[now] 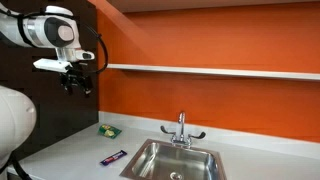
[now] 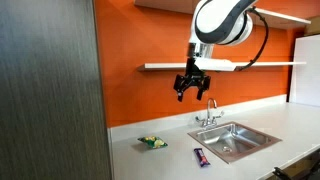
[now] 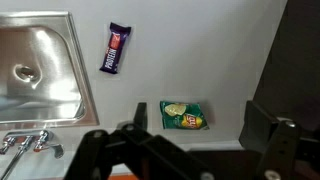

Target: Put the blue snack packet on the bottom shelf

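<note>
While blue snack packet (image 3: 116, 50) lies beside sink (image 3: 50, 45), green packet (image 3: 184, 116) nearby, jaws spread.

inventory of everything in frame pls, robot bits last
blue packet: 1, dark blue, flat on counter beside sink
green packet: 1, green, on counter, apart from blue packet
sink: 1, steel, set into counter
tap: 1, chrome, behind sink by wall
counter: 1, grey, along wall
shelf: 2, white, run across wall above tap
wall: 1, orange, behind counter
arm: 1, white, above counter
hand: 1, black, open, holding nothing, above counter
</note>
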You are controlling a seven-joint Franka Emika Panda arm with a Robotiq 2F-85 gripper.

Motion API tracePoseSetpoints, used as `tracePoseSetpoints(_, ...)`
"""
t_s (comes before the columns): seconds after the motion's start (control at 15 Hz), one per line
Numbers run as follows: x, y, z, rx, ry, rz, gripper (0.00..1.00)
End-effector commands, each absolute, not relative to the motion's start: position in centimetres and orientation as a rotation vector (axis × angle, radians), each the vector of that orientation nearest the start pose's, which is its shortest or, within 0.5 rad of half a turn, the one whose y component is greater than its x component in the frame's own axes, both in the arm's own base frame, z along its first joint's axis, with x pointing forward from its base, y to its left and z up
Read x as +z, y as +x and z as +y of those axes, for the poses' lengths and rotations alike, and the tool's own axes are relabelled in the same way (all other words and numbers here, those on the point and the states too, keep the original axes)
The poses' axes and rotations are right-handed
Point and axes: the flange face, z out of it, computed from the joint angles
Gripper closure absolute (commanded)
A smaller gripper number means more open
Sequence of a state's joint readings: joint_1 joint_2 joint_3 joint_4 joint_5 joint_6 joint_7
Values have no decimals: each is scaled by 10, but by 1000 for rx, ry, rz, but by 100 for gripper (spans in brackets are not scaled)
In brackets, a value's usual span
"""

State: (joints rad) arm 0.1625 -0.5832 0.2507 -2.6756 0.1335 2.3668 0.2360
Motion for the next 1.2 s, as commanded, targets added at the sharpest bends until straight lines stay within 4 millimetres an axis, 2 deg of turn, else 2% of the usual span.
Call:
tracePoseSetpoints(0.0,437,352,155,-402,-3064,-110,0)
tracePoseSetpoints(0.2,429,359,144,-393,-3066,-72,0)
tracePoseSetpoints(0.47,406,369,124,-343,-3064,1,0)
tracePoseSetpoints(0.87,352,386,94,-230,-3093,116,0)
tracePoseSetpoints(1.13,313,396,79,-175,-3101,129,0)
